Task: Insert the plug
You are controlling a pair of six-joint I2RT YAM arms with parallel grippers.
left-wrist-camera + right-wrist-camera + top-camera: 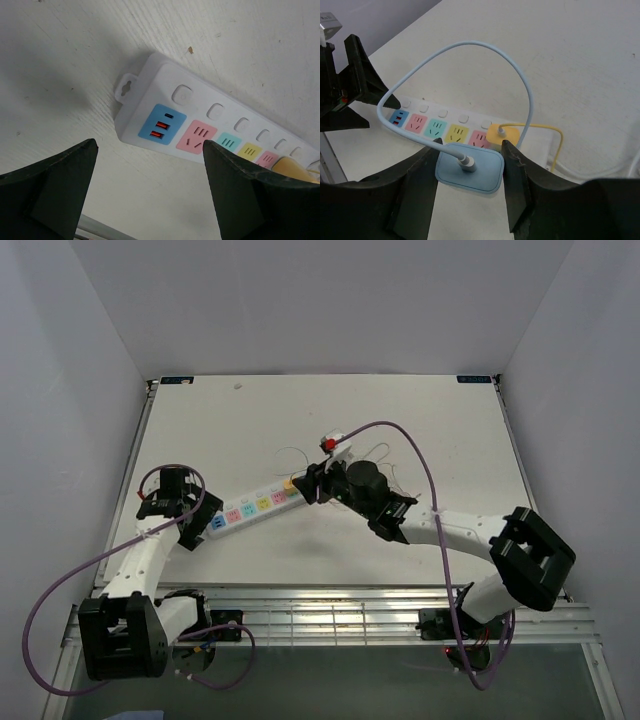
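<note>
- Pale-blue plug: a light, rigid plastic block whose smooth flanks are probably slippery. My right pincer pinches it across both flanks, near the power strip.
- Cable arches toward 12 o'clock and looks springy. It may twist the plug, so I judge a flank grip best.
- Free sockets sit at 11 o'clock of the plug, and the yellow plug at 1 o'clock.
- Left pincer is spread wide over the strip's USB end, holding nothing.
</note>
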